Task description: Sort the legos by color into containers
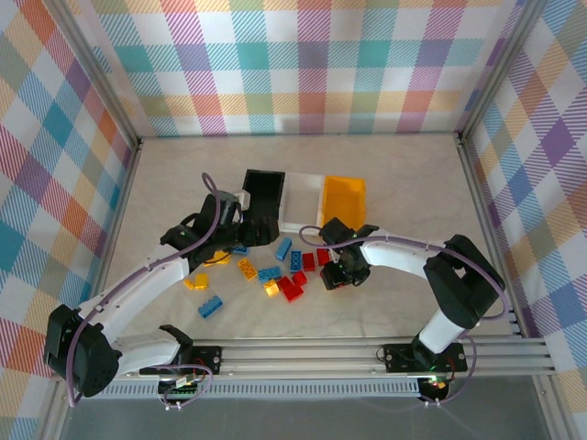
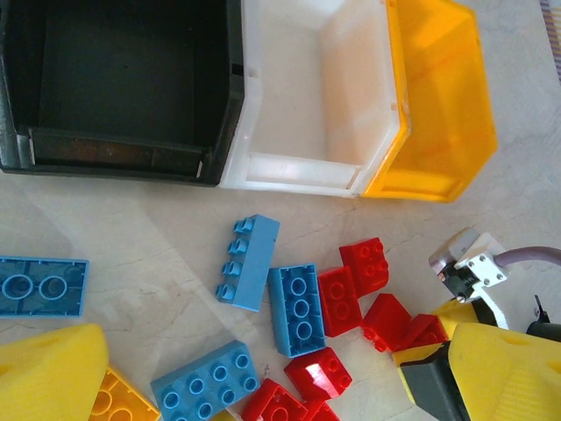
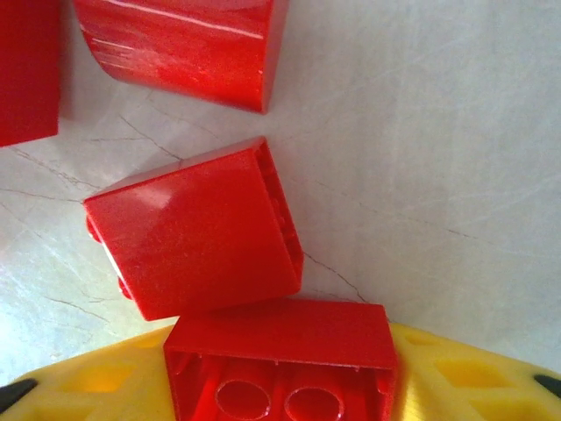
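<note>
The right gripper (image 3: 280, 390) stands half open, closing on a red brick (image 3: 280, 338) low among the other red legos (image 1: 295, 280). This looks like the pick. Next comes a clean lift toward the bins (image 1: 301, 203) behind, while the left gripper (image 2: 263, 377) hangs wide and empty.

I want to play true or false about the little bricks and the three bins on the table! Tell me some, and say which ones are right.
1. The black plastic bin, white plastic bin and yellow-orange plastic bin stand side by side in a row. True.
2. The white bin is in the middle. True.
3. The black bin already holds bricks. False: it looks empty; the blue studded plastic bricks lie on the table.
4. Every brick is red. False: there are red bricks, blue ones and yellow-orange bricks.
5. The left gripper holds a brick. False: its jaws stand wide open with nothing between them.
</note>
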Controlling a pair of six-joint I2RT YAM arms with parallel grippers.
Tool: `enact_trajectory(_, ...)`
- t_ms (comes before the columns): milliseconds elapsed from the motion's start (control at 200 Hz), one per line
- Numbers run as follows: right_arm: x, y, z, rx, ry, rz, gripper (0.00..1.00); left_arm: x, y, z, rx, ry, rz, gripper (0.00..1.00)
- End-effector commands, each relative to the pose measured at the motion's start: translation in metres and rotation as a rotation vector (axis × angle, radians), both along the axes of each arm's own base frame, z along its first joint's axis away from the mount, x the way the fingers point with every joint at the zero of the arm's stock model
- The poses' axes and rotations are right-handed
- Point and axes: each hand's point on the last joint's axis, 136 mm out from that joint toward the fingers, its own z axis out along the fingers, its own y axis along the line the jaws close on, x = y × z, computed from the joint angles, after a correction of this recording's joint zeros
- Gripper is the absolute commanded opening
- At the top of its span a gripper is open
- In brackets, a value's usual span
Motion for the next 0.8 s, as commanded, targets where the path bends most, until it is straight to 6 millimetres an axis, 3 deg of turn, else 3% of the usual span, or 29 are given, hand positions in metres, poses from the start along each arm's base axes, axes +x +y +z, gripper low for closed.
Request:
enact_trajectory(0,0.005,0.01,0.003,0.023,-0.016,0.019,0.52,-0.001,0.002,-0.004,0.016,0.001,0.003,1.0)
enact_trajectory(230,0.003,0.001,0.027,0.029,-0.06,-0.001,0.5,0.0,0.003,-0.004,0.02,0.0,0.005,1.0)
enact_trajectory(450,0.019,0.007,0.099,0.124,-0.196,-0.016,0.5,0.001,0.002,-0.006,0.026,-0.004,0.005,1.0)
enact_trajectory(610,0.058,0.012,0.14,0.164,-0.28,-0.041,0.51,0.003,-0.002,-0.008,0.014,0.004,-0.01,1.0)
enact_trajectory(795,0.127,0.0,0.144,0.174,-0.307,-0.144,0.51,0.002,0.0,-0.004,0.04,-0.008,-0.023,1.0)
